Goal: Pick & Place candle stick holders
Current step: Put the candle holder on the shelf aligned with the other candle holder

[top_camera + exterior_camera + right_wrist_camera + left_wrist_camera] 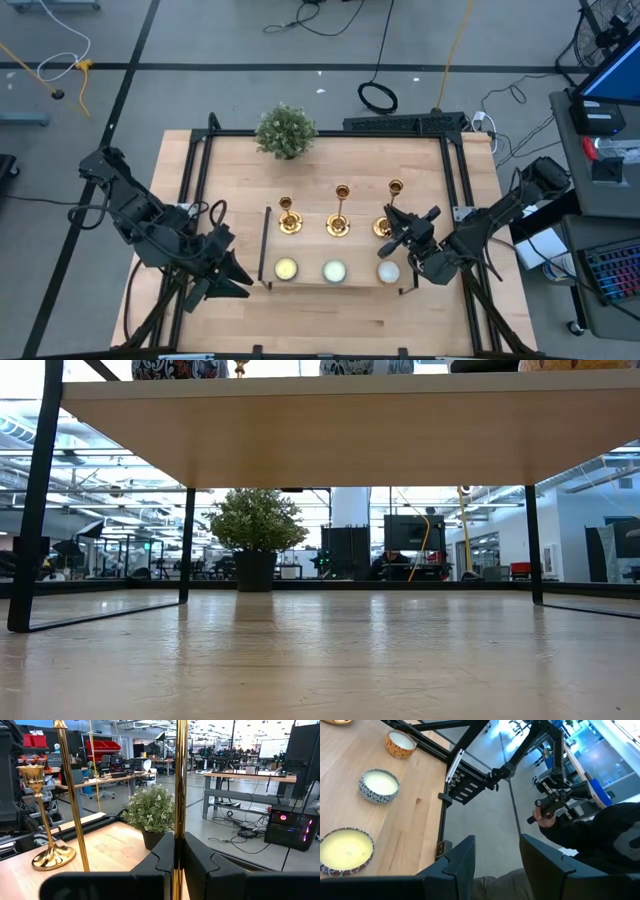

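Your right gripper (397, 232) is clamped shut on the stem of the right candle stick holder (392, 208); in the right wrist view the gold stem (180, 780) runs straight up between the closed fingers (161, 852). That holder sits at the right end of a row of three on a low shelf on the desk (330, 320), with the middle candle stick holder (340, 211) and left candle stick holder (289, 216) well apart from it and untouched. Three round candles (333, 270) line the shelf's front edge, and the right one is just beside your gripper. Left gripper (496, 854) is half open, holds nothing, and waits off the shelf's left front corner. A plant (286, 130) stands at the back of the desk. Step in hand looks like the placing of the right holder, with the release not yet done. Next you likely need to open the right gripper so the holder stays on the shelf without tipping, and keep clear of the near candle. The base is already on the shelf.
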You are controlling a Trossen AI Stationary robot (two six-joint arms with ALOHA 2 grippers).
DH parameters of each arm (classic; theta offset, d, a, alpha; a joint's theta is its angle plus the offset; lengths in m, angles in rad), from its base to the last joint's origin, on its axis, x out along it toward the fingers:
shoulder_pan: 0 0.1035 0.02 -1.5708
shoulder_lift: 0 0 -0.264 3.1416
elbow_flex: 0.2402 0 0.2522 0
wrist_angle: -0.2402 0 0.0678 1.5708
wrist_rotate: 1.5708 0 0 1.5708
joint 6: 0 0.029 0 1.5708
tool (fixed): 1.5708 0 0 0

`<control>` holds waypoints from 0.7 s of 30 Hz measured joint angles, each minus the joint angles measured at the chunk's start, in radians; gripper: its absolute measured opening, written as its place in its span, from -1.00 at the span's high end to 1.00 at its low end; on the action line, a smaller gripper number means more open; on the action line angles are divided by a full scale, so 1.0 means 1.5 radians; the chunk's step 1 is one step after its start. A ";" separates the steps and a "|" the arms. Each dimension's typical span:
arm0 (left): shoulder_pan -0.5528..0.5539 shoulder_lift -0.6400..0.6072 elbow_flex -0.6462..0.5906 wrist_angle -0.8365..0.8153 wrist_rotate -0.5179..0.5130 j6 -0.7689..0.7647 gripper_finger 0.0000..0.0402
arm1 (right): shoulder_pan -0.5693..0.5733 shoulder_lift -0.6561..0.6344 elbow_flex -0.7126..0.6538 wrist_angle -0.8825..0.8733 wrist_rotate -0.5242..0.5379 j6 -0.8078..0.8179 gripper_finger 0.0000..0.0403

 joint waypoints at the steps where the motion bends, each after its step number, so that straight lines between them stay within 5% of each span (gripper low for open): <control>1: 0.000 0.000 0.000 0.000 0.000 0.000 0.20 | 0.000 0.000 0.000 0.000 0.000 0.000 0.94; 21: 0.000 0.000 0.000 0.000 0.005 -0.002 0.20 | 0.000 0.000 0.000 0.000 0.000 0.029 0.91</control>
